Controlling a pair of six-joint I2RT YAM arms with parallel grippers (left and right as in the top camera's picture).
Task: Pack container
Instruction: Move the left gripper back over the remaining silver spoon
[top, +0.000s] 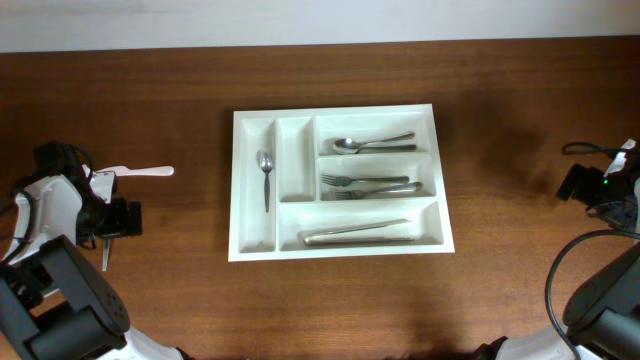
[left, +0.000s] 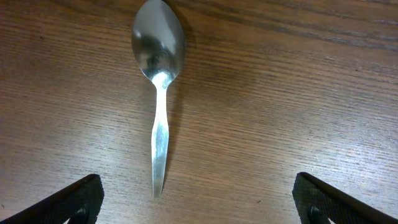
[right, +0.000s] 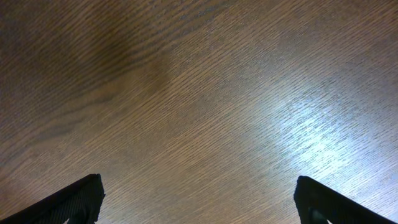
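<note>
Although the container sits mid-surface, well apart from both arms, loose cutlery lies outside it. Four of its five compartments hold metal pieces; the second narrow one is bare. The left arm's fingers, spread wide, hover over a metal spoon lying flat on the surface, bowl away from the camera. The right arm's fingers, equally spread, face bare wood. A white plastic utensil lies near the left arm. The container is probably light, stiff and smooth-walled, best held by a rim or divider. The spoon is likely rigid, thin and slippery; closing across its narrow handle just below the bowl seems the surest hold.
</note>
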